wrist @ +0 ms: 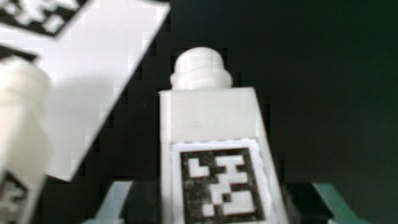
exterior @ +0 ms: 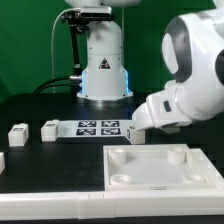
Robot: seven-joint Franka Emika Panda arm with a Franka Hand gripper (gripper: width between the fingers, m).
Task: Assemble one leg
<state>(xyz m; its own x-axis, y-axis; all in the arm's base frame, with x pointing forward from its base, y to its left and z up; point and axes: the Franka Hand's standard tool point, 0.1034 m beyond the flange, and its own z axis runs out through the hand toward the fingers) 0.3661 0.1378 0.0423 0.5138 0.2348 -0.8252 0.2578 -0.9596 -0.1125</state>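
Observation:
In the wrist view a white leg (wrist: 214, 120) with a rounded peg at its far end and a black-and-white tag on its face lies on the black table between my two fingers (wrist: 118, 200). My gripper (wrist: 222, 203) is closed on the leg. In the exterior view my gripper (exterior: 137, 124) is low over the table at the marker board's right end, and it hides part of this leg. Two more legs (exterior: 17, 133) (exterior: 50, 128) stand on the exterior view's left.
The marker board (exterior: 95, 127) (wrist: 98, 60) lies just beside the leg. The large white plate with round sockets (exterior: 160, 165) lies in front. Another white rounded part (wrist: 18, 110) shows at the wrist view's edge. The robot base (exterior: 103, 70) stands behind.

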